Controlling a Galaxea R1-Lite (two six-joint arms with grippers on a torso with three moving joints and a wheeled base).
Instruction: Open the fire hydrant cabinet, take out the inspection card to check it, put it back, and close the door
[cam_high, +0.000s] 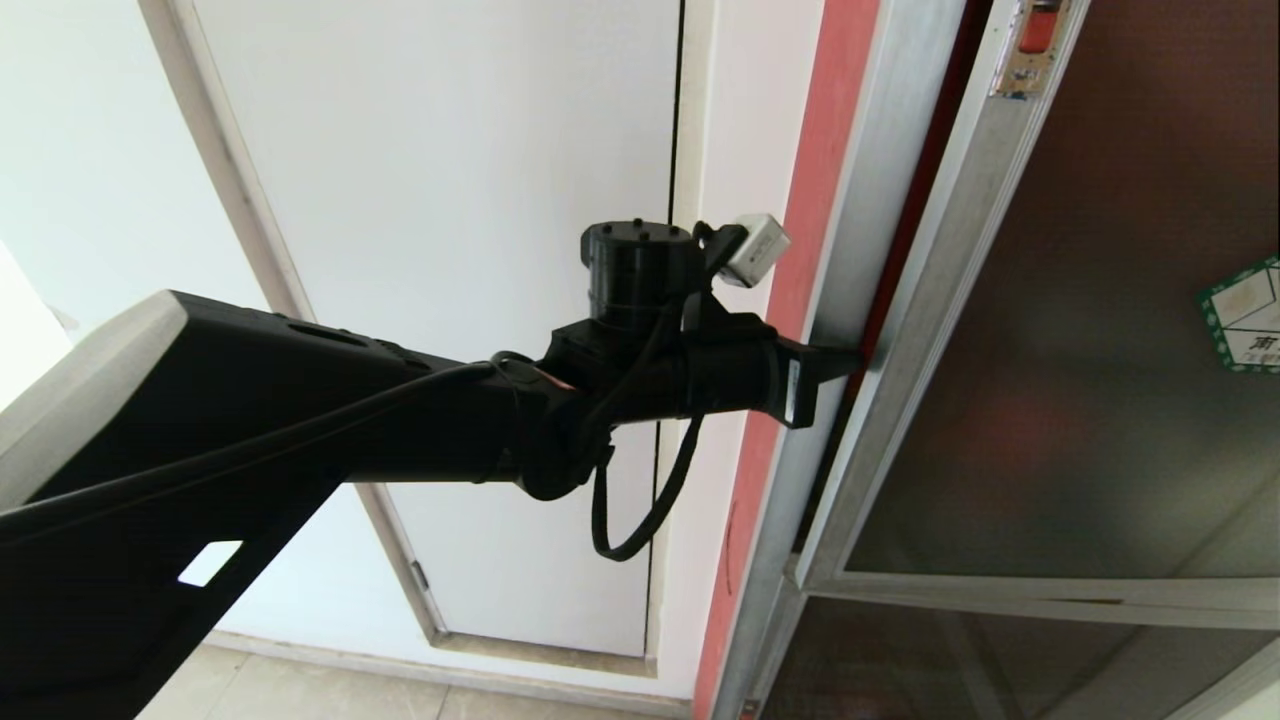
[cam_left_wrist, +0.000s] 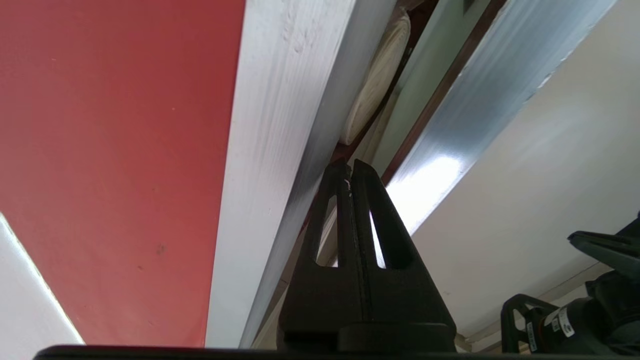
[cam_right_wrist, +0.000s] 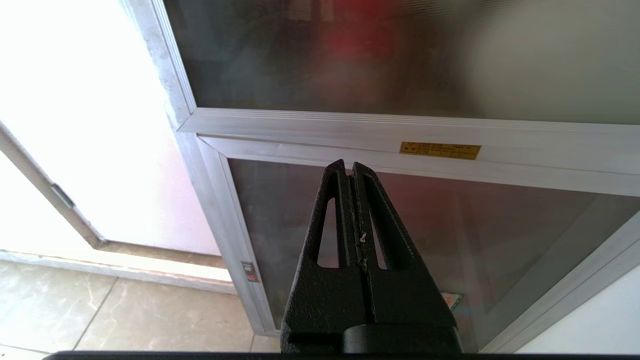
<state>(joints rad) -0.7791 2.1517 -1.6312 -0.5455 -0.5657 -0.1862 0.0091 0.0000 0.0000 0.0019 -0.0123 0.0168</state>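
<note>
Your head view looks forward at the wall from the left of the cabinet (cam_high: 880, 200), close in, with the left arm (cam_high: 300, 420) reaching across the frame to the door (cam_high: 1050, 350) edge. Your left wrist view sits just behind the left gripper (cam_left_wrist: 348, 162) and stares along its fingers into the narrow gap between cabinet frame and door, very near; it shares that gap and the red wall strip (cam_left_wrist: 115, 150) with the head view. Your right wrist view looks over the right gripper (cam_right_wrist: 348, 164) at the lower glass panel (cam_right_wrist: 450, 225) and floor (cam_right_wrist: 75, 315), from somewhat further back.
</note>
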